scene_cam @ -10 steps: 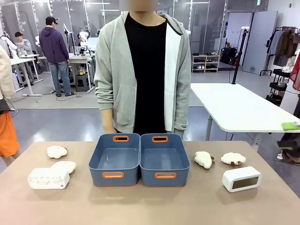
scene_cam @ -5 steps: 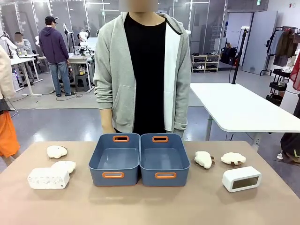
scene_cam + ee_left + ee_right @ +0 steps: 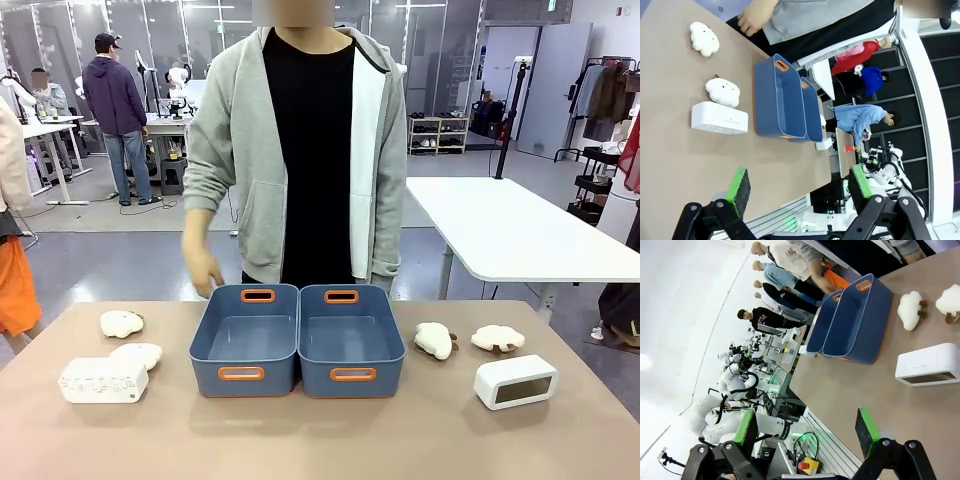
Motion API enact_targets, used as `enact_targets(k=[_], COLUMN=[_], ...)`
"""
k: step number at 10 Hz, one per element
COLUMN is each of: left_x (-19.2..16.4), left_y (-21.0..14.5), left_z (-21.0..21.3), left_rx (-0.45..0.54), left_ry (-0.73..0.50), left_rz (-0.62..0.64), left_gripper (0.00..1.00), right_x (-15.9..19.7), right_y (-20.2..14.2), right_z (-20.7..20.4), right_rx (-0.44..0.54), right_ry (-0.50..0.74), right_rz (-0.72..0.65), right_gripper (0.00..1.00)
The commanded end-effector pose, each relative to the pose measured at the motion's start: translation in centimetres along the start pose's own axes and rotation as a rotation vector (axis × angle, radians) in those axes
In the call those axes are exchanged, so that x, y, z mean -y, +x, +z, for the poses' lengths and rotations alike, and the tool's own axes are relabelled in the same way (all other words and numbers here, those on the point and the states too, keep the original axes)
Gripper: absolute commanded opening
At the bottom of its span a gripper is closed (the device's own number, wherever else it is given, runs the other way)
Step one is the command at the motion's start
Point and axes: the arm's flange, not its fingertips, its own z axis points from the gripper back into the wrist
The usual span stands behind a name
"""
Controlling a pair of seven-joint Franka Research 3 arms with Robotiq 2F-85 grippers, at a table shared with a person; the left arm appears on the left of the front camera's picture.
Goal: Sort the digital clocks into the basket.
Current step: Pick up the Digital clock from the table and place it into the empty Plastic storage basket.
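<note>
Front view: dotted clock (image 3: pixel 103 380), smooth clock (image 3: pixel 515 381) outside baskets (image 3: pixel 215 378); left claw (image 3: pixel 800 183), right claw (image 3: pixel 806 429) — wide, empty.

I see a tan-brown table (image 3: pixel 320 440). The left basket (image 3: pixel 205 380) and the right basket (image 3: pixel 390 378) are dark blue with orange-rimmed handle slots. The dotted clock (image 3: pixel 103 381) at lower left is white; the smooth clock (image 3: pixel 515 381) at lower right is white with a greyish window. The plush toys (image 3: pixel 434 340) are cream. My pads (image 3: pixel 741 185) are green.

A white clock (image 3: pixel 927 365) was seen at the right edge, two blue baskets (image 3: pixel 860 325) above centre, plush toys (image 3: pixel 911 310) at upper right, and the right gripper (image 3: pixel 807 432) spread wide below.
</note>
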Motion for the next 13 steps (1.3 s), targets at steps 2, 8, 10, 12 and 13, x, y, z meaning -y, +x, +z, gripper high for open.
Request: enact_targets(k=[2, 8, 10, 12, 13], left_x=[0.09, 0.09, 0.09, 0.09, 0.09], left_y=[0.32, 0.32, 0.32, 0.32, 0.32], left_z=[0.10, 0.10, 0.10, 0.10, 0.10], left_rx=[0.006, 0.006, 0.006, 0.006, 0.006], left_ry=[-0.027, -0.027, -0.027, -0.027, -0.027], left_rz=[-0.021, -0.021, -0.021, -0.021, -0.021], left_gripper=[1.00, 1.00, 1.00, 1.00, 1.00], right_x=[-0.04, -0.04, -0.04, -0.04, -0.04], right_y=[-0.02, -0.02, -0.02, -0.02, -0.02], right_z=[-0.05, -0.05, -0.05, -0.05, -0.05], right_rx=[-0.010, -0.010, -0.010, -0.010, -0.010], right_ry=[0.006, 0.006, 0.006, 0.006, 0.006], right_rz=[0.007, 0.007, 0.007, 0.007, 0.007], right_gripper=[1.00, 1.00, 1.00, 1.00, 1.00])
